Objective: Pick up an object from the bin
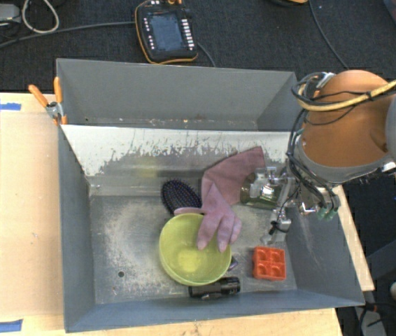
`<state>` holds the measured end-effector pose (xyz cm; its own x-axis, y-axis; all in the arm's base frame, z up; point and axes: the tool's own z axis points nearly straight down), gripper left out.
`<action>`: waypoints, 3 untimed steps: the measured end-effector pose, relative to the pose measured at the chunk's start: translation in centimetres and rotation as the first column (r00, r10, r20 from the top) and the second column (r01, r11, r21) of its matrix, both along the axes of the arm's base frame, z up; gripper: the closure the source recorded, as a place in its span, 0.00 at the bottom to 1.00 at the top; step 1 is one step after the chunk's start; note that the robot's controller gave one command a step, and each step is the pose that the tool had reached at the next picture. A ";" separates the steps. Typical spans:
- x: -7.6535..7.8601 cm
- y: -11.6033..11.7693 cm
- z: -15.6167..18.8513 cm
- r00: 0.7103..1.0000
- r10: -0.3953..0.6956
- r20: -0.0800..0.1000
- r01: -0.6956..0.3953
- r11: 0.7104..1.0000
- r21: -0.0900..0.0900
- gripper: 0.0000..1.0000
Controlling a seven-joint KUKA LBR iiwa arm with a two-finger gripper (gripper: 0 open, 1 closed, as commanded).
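Gripper (279,224) low at right of grey bin (79,257), hovering just above red studded block (269,263) on floor, lower right. Pincer opening, any hold: can't tell. Pink glove (222,201) drapes into green bowl (184,261) alongside.

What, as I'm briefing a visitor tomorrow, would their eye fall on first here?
Likely the lime-green bowl at the front middle of the bin, with a mauve rubber glove draped over its rim. Next, the orange-red block just right of the bowl, and the arm's big orange cover over the bin's right side.
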<state>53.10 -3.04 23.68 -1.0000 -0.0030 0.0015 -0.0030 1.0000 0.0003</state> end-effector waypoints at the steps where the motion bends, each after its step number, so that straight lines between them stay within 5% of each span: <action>1: -1.5 -0.2 -1.3 0.936 0.353 -0.001 -0.353 0.936 0.001 0.00; 2: -3.7 -5.6 -7.6 0.778 0.628 -0.006 -0.628 0.778 0.006 0.00; 3: -3.1 -2.2 -8.4 0.832 0.554 0.000 -0.554 0.832 0.003 0.00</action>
